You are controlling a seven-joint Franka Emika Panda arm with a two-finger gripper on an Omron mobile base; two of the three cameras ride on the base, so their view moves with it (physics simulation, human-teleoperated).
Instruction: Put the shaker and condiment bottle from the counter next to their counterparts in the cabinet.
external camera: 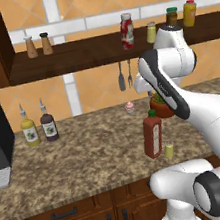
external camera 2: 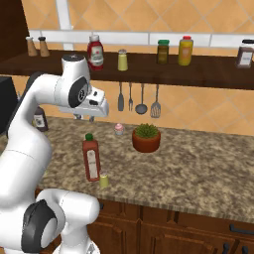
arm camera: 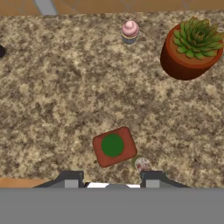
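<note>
From the left base view, you see the red bottle (external camera: pixel 152 134) and the tiny shaker (external camera: pixel 169 150) standing side by side on the surface (external camera: pixel 89 156), close to its front edge. They wait there because nobody has lifted them yet. Their twins, a white-capped bottle (external camera: pixel 127 30) and a shaker (external camera: pixel 151 32), stand up on the shelf (external camera: pixel 87 55).

From the right base view, the arm is high over the bottle (external camera 2: pixel 91 158), holding nothing. There is bare shelf (external camera 2: pixel 144 67) just right of the twin shaker (external camera 2: pixel 122 60), so you have room to set things down. The plant pot (external camera 2: pixel 146 138) sits off to the right, out of your way.

From the hand view, you look straight down on the green cap (arm camera: pixel 112 145). The fingers (arm camera: pixel 110 180) are spread wide open, empty. Keep them so as you go down.
</note>
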